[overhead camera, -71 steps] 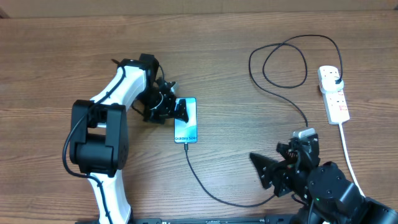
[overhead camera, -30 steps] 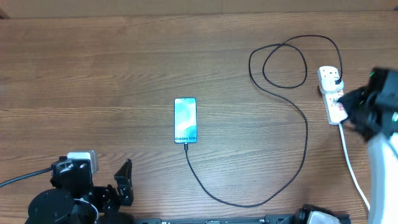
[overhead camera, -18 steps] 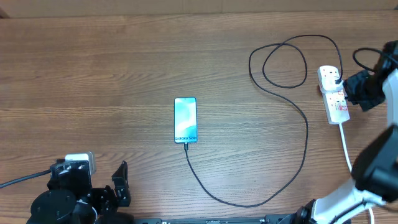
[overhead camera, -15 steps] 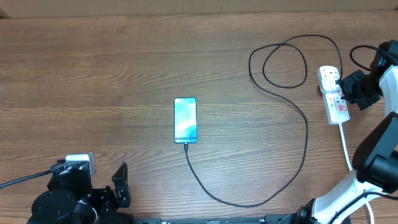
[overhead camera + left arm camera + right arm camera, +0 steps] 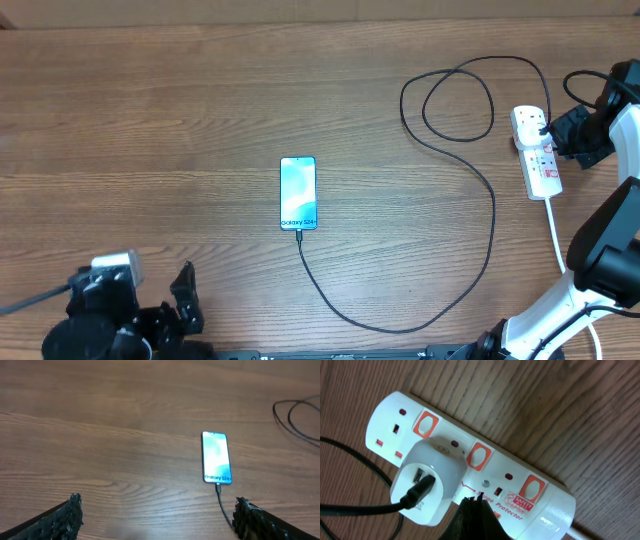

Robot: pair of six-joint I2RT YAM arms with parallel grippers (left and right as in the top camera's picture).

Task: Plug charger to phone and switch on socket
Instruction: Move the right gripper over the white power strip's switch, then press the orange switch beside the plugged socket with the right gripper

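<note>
The phone point(image 5: 298, 193) lies flat mid-table with its blue screen up, also seen in the left wrist view point(image 5: 216, 457). The charger's black cable point(image 5: 493, 215) meets the phone's near end with its tip point(image 5: 218, 488). It loops right to a white adapter point(image 5: 427, 482) plugged into the socket point(image 5: 537, 152). My right gripper point(image 5: 570, 137) is shut. Its tip point(image 5: 472, 500) hovers over the socket point(image 5: 520, 465), just below the middle red switch point(image 5: 479, 456). My left gripper point(image 5: 180, 310) is open and empty at the near left edge point(image 5: 160, 517).
The socket's thick white cord point(image 5: 562, 255) runs toward the near right edge, beside my right arm point(image 5: 610, 240). The cable's loops point(image 5: 460, 100) lie left of the socket. Bare wooden table point(image 5: 150, 130) stretches left of the phone.
The left gripper has left the phone and pulled back to the near left edge. The right arm swung up to the socket and, in the last second, moved farther along it, staying shut.
</note>
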